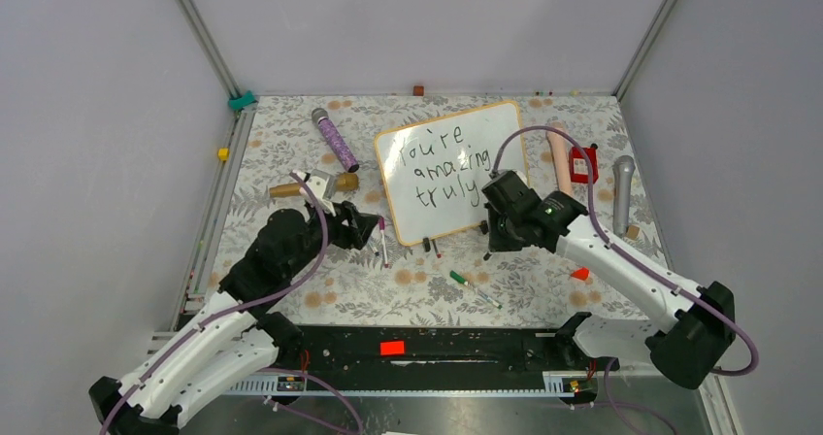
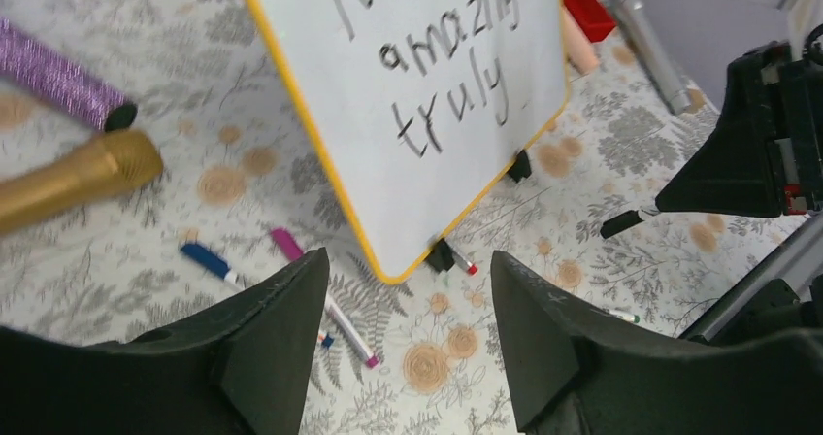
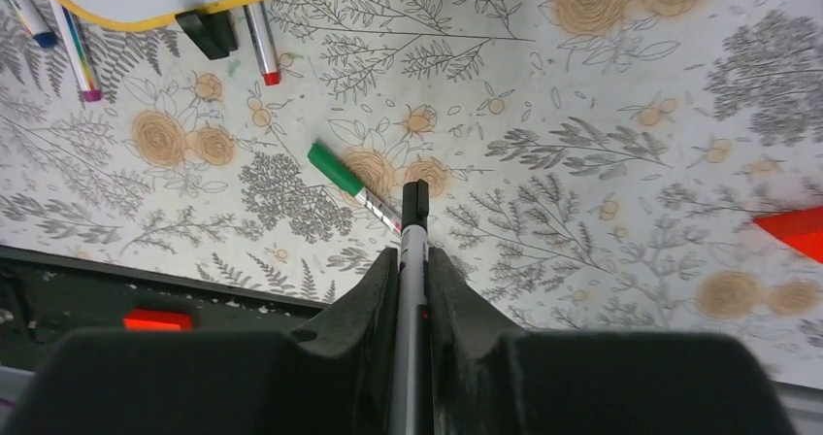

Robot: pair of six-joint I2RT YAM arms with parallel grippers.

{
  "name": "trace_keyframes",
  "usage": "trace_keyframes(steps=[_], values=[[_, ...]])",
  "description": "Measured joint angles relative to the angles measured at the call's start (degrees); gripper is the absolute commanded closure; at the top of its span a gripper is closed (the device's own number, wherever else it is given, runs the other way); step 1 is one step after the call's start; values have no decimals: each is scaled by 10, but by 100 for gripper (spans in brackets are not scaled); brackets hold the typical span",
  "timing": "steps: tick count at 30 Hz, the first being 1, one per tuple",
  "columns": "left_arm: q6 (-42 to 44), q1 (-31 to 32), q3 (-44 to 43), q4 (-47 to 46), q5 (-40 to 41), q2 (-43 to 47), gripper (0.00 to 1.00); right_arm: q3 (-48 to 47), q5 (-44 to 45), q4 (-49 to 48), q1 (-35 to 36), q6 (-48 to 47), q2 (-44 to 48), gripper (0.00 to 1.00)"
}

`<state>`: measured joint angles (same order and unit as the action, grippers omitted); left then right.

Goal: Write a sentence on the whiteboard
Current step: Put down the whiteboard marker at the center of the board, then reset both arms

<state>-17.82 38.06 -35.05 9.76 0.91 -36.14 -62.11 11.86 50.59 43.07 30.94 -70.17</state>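
The whiteboard (image 1: 456, 212) lies tilted on the floral table, its orange-tan frame towards me. The sentence (image 1: 442, 168), in dark marker, reads "You're amazing truly" in three lines. My left gripper (image 1: 374, 229) hovers open just off the board's lower left corner with nothing between its fingers. In the left wrist view the whiteboard (image 2: 417, 202) and the sentence (image 2: 451, 115) fill the top, above the left gripper (image 2: 408, 260). My right gripper (image 1: 495, 236) sits at the board's lower right edge. In the right wrist view the right gripper (image 3: 412, 252) is shut on a grey marker (image 3: 412, 260) with a black tip, pointing down above the table.
A green marker (image 1: 461, 280) lies on the table in front of the board. Pink and blue markers (image 1: 383, 241) lie by its lower left corner. A purple microphone (image 1: 336, 139), a gold one (image 1: 291, 189) and a grey one (image 1: 622, 192) flank the board. A red wedge (image 1: 579, 273) lies on the right.
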Motion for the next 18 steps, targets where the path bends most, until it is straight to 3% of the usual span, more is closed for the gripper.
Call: trace_keyframes(steps=[3, 4, 6, 7, 13, 18], values=[[-22, -2, 3, 18, 26, -8, 34, 46, -58, -51, -45, 9, 9, 87], [-30, -3, 2, 24, 31, -16, 34, 57, -86, -72, -59, 14, 2, 74], [-39, -7, -3, 42, 35, -34, 32, 68, -138, -109, -76, 26, -19, 18], [-42, -8, -6, 48, 36, -42, 31, 69, -159, -124, -78, 35, -30, 3], [-51, -30, -14, 78, 36, -59, 26, 85, -195, -198, -87, 70, -23, 1], [-56, -68, -16, 83, 35, -54, 24, 114, -155, -199, -133, 79, 40, 1]])
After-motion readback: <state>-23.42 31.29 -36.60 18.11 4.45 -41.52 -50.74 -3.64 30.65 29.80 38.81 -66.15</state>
